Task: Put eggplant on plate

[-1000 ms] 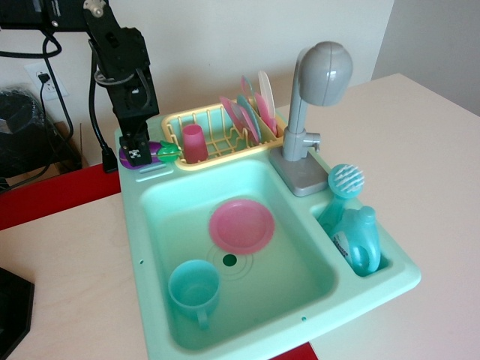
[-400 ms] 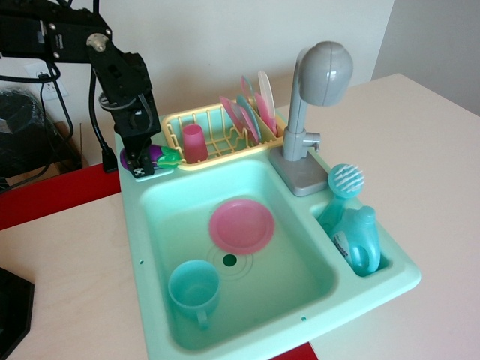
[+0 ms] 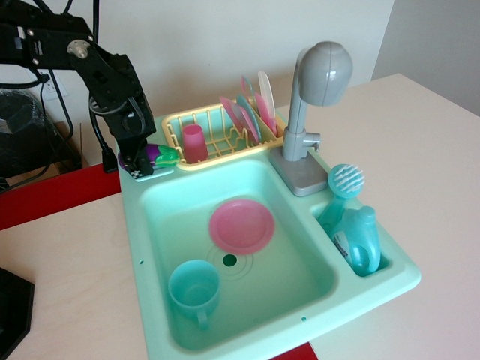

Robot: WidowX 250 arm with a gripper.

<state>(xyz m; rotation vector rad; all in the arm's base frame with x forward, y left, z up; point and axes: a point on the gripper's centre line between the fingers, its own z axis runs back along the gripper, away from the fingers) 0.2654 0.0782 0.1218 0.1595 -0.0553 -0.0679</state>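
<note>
sink [image 3: 135, 225]: middle of the counter, reaching toward its front edge
plate [image 3: 241, 226]: in the basin, centre
cup [image 3: 194, 289]: in the basin, front-left of the plate
rack [image 3: 196, 118]: on the sink's back rim
eggplant [image 3: 160, 155]: sink's back-left corner, just left of the rack
gripper [image 3: 137, 161]: at the eggplant's left end
faucet [image 3: 313, 97]: right of the rack
bottle [image 3: 360, 238]: in the sink's right compartment

1. Basin centre: plate [image 3: 241, 226], open from above.
2. Lower left of basin: teal cup [image 3: 194, 289], standing apart from the plate.
3. Upper centre: yellow rack [image 3: 217, 135] with upright plates blocks the back edge.
4. Right of centre: grey faucet [image 3: 315, 105] overhangs the basin's upper right corner.
</note>
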